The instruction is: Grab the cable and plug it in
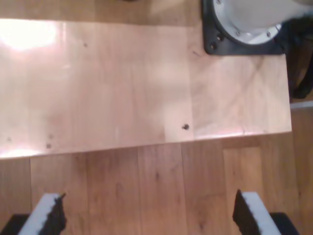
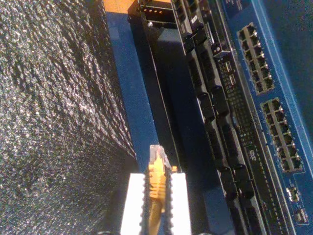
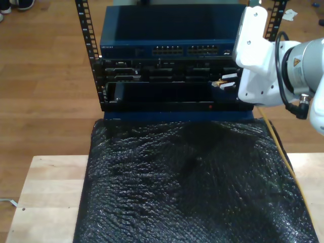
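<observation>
Cable (image 2: pixel 157 178), yellow-orange with a clear plug at its tip, is clamped between the white pads of my second gripper (image 2: pixel 155 196), held just in front of the black rack equipment (image 3: pixel 167 76) at the exterior view's right, above the black foam sheet (image 3: pixel 192 187). My first gripper (image 1: pixel 146 215) hangs with jaws apart over a pale wooden counter (image 1: pixel 122 83).

Crinkled glossy black plastic sheet (image 3: pixel 192 192), pale smooth wood table (image 3: pixel 45 187), glossy wooden board (image 1: pixel 122 83), clear-plastic-tipped cable (image 2: pixel 157 171).
</observation>
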### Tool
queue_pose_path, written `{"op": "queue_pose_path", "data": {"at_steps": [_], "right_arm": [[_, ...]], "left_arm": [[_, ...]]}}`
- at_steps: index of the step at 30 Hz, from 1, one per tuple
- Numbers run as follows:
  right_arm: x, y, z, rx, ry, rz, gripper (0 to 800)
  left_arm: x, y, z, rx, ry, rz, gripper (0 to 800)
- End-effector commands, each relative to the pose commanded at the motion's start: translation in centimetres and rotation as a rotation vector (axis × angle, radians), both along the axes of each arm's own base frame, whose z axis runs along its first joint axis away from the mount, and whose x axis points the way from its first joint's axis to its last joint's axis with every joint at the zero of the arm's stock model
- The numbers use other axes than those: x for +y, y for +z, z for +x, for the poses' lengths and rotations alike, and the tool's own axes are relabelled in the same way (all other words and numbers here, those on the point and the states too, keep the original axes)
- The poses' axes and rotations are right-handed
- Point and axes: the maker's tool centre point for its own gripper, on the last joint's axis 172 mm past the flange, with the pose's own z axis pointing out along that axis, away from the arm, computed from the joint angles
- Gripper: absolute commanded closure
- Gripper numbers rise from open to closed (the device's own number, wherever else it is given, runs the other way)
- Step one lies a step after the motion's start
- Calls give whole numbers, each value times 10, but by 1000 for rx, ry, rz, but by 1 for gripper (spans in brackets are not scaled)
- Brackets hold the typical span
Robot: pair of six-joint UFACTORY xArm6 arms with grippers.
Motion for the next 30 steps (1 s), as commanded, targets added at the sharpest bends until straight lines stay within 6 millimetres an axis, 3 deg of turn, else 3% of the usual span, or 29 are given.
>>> {"op": "queue_pose_path", "data": {"at_steps": [6, 11, 15, 21, 30], "right_arm": [[0, 2, 0, -3, 0, 1, 800], [0, 2, 0, -3, 0, 1, 800], [0, 0, 0, 0, 1, 0, 800], [0, 0, -1, 2, 1, 0, 800], [0, -3, -3, 10, 5, 0, 800]], "left_arm": [[17, -7, -34, -42, -52, -59, 1], [17, -19, -64, -69, -75, -131, 1], [4, -24, -90, -94, -98, -173, 1], [-31, -41, -132, -56, -138, -232, 1], [-68, -61, -174, -39, -135, -316, 1]]}}
